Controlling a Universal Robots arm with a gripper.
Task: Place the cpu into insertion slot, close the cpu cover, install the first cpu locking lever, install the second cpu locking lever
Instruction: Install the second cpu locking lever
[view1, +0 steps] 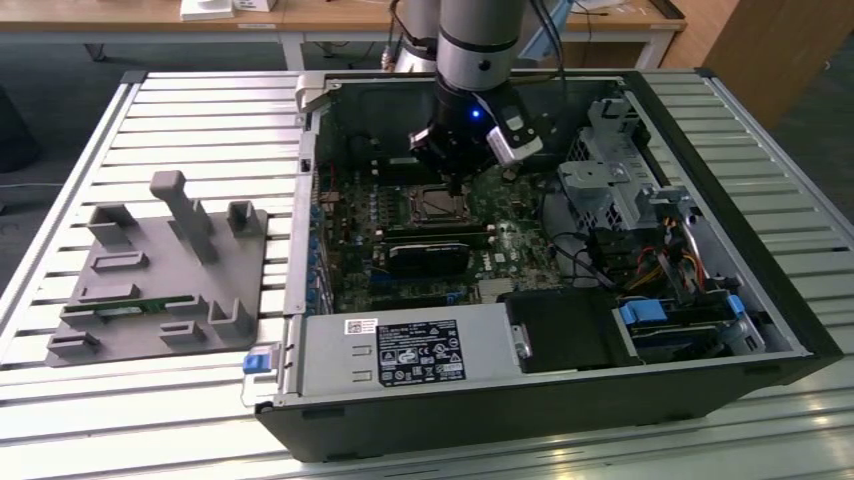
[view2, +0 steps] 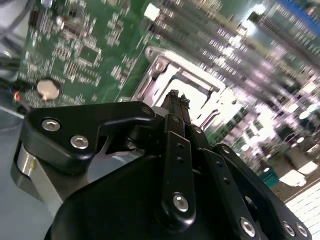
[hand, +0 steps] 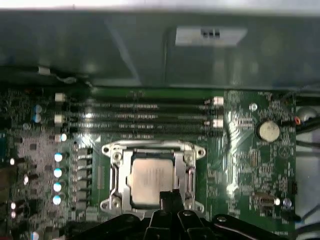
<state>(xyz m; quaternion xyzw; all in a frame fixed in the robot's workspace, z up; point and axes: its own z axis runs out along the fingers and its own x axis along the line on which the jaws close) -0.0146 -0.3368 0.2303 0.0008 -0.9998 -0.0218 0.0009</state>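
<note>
The gripper (hand: 170, 200), fingers pinched together and holding nothing, hovers just over the cover (hand: 153, 179), which lies shut over the cpu (hand: 150, 176) in the socket. Lever work wants a slow, steady push.

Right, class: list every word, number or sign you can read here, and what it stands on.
Black label on the power supply: too small to read.
White sticker next to it: too small.
Pale label on the case wall: blurred.
Circuit board markings: blurred.
No text can be read.
</note>
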